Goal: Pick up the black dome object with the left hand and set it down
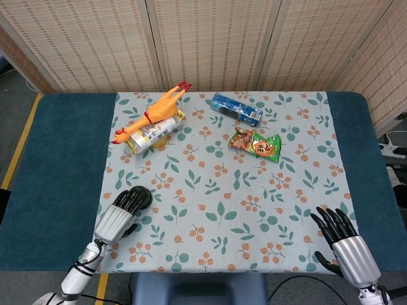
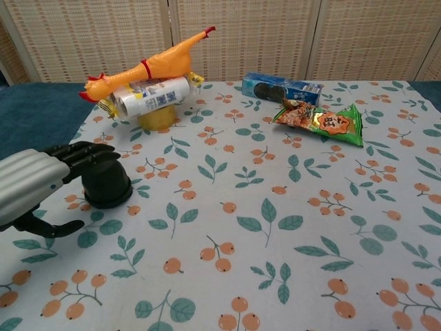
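The black dome object point(image 2: 109, 185) point(image 1: 144, 195) sits on the floral cloth at the left. My left hand point(image 2: 43, 183) point(image 1: 122, 215) reaches over it from the near left, its dark fingers point(image 2: 89, 153) spread across the dome's top and its thumb low at the near side. Whether the fingers grip the dome is unclear. The dome still rests on the cloth. My right hand point(image 1: 344, 243) lies open at the near right edge of the table, holding nothing; the chest view does not show it.
A yellow rubber chicken point(image 2: 141, 67) lies on a white can point(image 2: 151, 95) at the back left. A blue cookie box point(image 2: 281, 88) and a green snack bag point(image 2: 320, 121) sit at the back right. The floral cloth point(image 2: 275, 227) covers the table's middle.
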Robot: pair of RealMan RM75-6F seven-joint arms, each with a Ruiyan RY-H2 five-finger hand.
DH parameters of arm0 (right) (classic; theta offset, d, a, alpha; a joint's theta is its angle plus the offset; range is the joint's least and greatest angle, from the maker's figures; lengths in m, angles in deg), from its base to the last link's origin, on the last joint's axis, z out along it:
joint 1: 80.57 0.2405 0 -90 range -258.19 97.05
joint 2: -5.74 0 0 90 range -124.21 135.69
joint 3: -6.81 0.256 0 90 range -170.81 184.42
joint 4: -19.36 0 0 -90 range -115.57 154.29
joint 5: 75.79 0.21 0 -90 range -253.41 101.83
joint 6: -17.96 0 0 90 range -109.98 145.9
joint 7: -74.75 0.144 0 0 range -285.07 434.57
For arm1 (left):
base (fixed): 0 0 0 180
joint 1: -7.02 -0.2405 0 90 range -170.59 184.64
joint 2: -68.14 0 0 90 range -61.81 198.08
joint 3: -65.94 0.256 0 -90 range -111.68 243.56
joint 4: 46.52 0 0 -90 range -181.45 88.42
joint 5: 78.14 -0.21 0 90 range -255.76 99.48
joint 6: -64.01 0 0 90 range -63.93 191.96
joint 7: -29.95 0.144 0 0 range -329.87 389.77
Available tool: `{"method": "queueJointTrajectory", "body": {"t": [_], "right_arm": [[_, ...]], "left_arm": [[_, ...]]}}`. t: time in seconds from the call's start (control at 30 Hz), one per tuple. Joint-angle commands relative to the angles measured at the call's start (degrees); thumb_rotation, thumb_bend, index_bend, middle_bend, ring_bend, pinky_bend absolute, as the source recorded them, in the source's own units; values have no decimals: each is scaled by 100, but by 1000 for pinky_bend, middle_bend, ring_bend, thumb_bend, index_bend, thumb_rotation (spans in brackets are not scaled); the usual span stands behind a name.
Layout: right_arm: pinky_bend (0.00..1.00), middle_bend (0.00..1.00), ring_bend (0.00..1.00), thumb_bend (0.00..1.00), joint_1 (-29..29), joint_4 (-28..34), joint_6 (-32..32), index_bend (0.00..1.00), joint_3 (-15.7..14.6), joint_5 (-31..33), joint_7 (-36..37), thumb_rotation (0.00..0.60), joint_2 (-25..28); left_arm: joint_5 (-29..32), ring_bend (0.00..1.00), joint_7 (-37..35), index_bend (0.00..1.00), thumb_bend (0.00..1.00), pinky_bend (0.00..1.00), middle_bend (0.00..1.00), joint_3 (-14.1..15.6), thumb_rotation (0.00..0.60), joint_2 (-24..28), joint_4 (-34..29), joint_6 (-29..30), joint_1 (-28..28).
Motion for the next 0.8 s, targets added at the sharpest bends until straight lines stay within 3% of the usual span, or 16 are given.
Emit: {"method": "queueJointTrajectory", "body": {"t": [0.03,0.27,0.8], "right_arm": [[0,0,0,161,-4,6,15,0,-5,-11,19,600,17],[0,0,0,161,23,43,-79,0,-51,-22,83,600,82],[0,0,0,161,42,67,-142,0,-68,-22,125,600,124]], "left_arm": [[2,0,419,0,281,125,0,-52,600,-432,608,101,73],[238,0,411,0,285,118,0,-134,600,-748,1131,-8,193],[428,0,501,0,297,119,0,-155,600,-1082,1473,-132,412]]}}
